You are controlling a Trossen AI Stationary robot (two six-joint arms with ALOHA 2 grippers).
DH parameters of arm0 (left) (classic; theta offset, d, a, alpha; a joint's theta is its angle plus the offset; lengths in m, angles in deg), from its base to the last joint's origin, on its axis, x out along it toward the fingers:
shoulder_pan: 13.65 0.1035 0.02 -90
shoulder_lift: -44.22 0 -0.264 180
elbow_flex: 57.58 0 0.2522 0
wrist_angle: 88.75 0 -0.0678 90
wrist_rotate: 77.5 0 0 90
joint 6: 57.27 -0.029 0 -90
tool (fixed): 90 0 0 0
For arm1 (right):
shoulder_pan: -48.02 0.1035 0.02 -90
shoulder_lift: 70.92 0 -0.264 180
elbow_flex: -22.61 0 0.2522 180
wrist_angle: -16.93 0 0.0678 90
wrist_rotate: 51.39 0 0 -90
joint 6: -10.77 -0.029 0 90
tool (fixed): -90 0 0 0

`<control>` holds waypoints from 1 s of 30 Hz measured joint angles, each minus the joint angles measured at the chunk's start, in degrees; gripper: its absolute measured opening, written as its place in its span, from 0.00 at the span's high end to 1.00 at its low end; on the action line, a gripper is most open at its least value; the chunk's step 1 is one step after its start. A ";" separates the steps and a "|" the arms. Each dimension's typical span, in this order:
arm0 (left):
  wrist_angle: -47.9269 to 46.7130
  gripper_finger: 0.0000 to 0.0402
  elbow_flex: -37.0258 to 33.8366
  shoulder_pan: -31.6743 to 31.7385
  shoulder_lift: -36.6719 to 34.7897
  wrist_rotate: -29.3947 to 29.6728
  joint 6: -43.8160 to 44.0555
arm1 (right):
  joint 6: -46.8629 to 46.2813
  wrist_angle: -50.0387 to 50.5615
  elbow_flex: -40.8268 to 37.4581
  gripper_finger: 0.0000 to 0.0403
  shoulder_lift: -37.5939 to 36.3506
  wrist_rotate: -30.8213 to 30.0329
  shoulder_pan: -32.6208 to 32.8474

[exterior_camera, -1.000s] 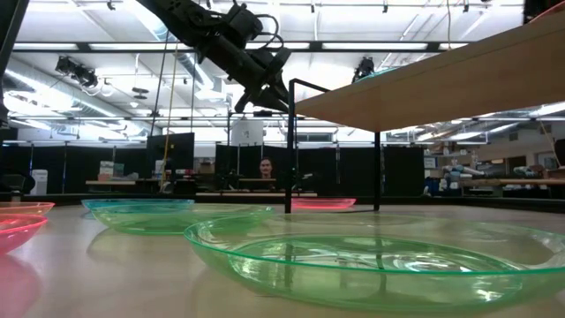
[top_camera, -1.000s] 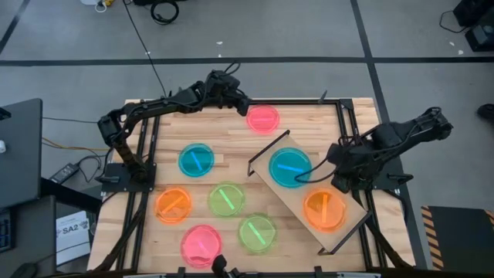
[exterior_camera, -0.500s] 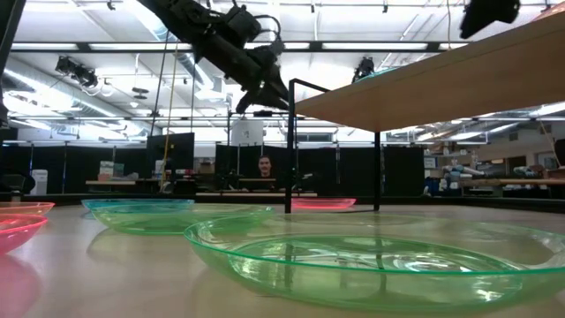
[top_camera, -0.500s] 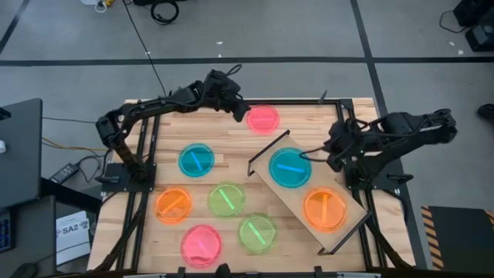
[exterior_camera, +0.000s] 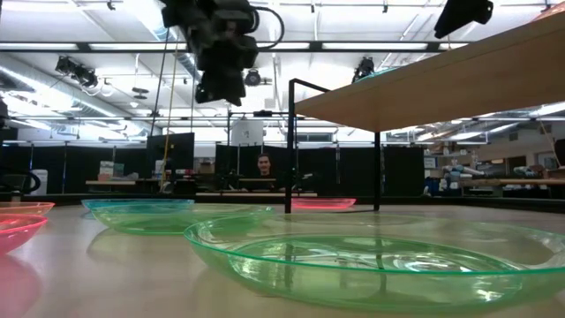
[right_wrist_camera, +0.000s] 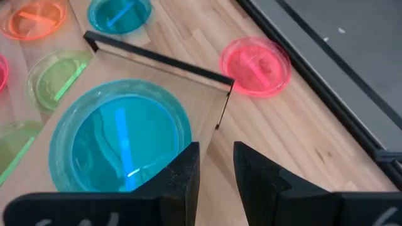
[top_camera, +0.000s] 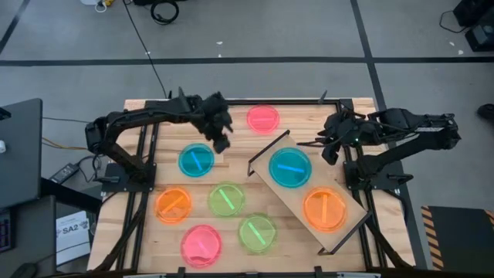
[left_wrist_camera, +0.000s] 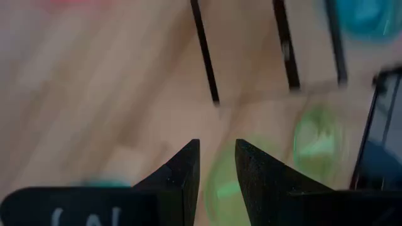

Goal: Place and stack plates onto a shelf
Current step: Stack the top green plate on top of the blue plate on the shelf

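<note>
A wooden tabletop is seen from above with two dark robot arms. A light-wood shelf sits diagonally on the right side, carrying a blue plate and an orange plate. Six more plates lie on the tabletop: a pink plate at the far edge, a second blue plate, an orange one, two green ones and another pink one.

The left gripper hovers beside the second blue plate, its fingers slightly spread and holding nothing. The right gripper hangs near the shelf's blue plate, fingers slightly spread and empty.
</note>
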 joint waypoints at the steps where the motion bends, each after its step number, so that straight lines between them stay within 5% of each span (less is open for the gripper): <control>1: -1.43 0.73 0.00 -1.17 0.00 0.46 0.01 | 0.63 -0.02 0.00 0.74 0.00 0.02 -0.56; 16: -3.60 0.73 -5.28 -18.98 0.22 8.63 5.22 | 3.85 0.18 0.00 0.74 0.00 2.44 -4.96; 30: 15.23 0.73 -22.77 -21.99 0.24 9.83 12.76 | 3.76 0.27 0.00 0.74 0.00 4.81 -4.96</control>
